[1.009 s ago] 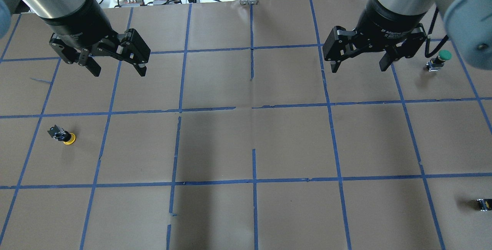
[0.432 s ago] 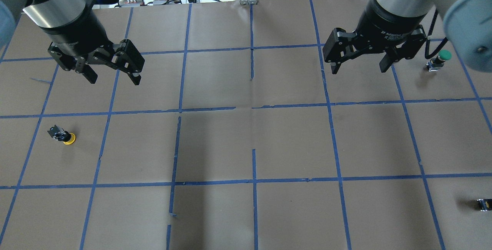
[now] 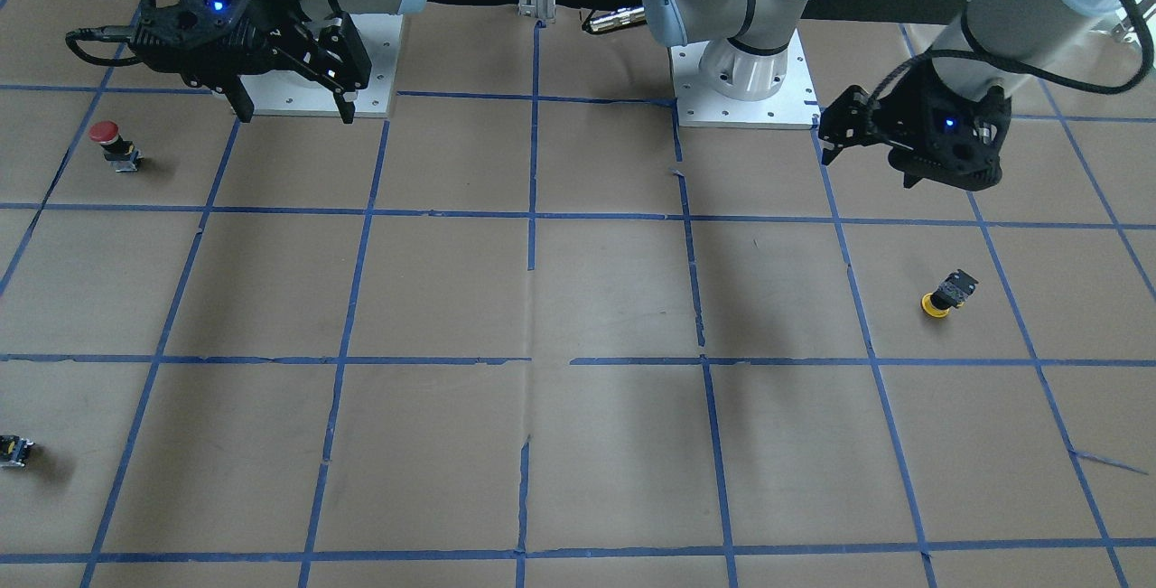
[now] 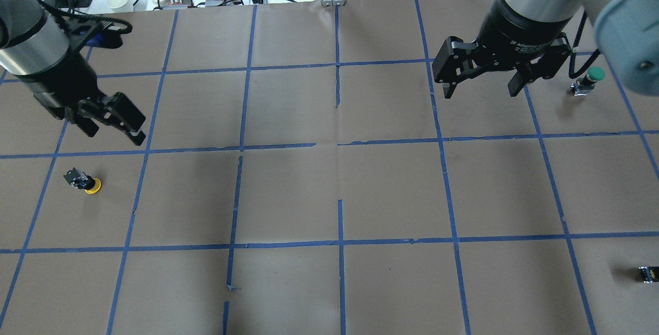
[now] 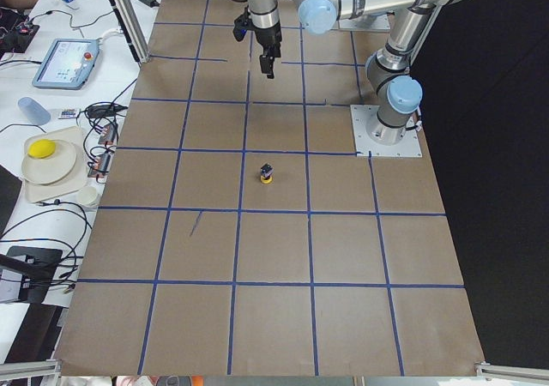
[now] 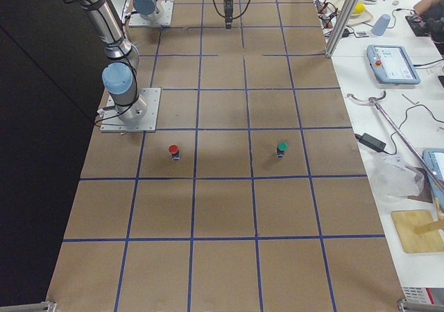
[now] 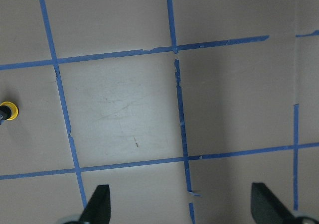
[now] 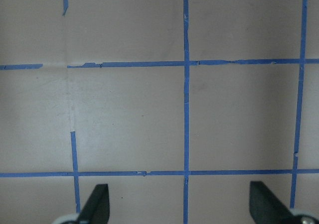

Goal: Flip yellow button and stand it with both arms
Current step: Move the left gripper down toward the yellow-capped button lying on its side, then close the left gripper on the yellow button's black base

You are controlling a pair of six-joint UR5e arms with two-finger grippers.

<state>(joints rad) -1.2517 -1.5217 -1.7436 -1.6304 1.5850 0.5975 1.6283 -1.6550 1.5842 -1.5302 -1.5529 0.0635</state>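
The yellow button [image 4: 85, 182] lies tipped over on the brown paper at the left of the overhead view, its cap toward the right. It also shows in the front-facing view [image 3: 944, 294], the exterior left view [image 5: 267, 173], and at the left edge of the left wrist view [image 7: 8, 111]. My left gripper [image 4: 116, 136] is open and empty, in the air above and to the right of the button, apart from it. It also shows in the front-facing view [image 3: 890, 154]. My right gripper [image 4: 481, 92] is open and empty, far off at the upper right, over bare paper [image 8: 182, 206].
A green-capped button [image 4: 590, 78] stands right of my right gripper. A red-capped button [image 3: 107, 138] stands near the right arm's base. A small black switch piece [image 4: 648, 274] sits at the frame's right edge. Blue tape marks a grid on the paper. Cables and dishes lie beyond the far edge.
My left gripper has moved left and down in the overhead view, toward the yellow button, and has turned. It stays open. The right arm and the button have not moved.
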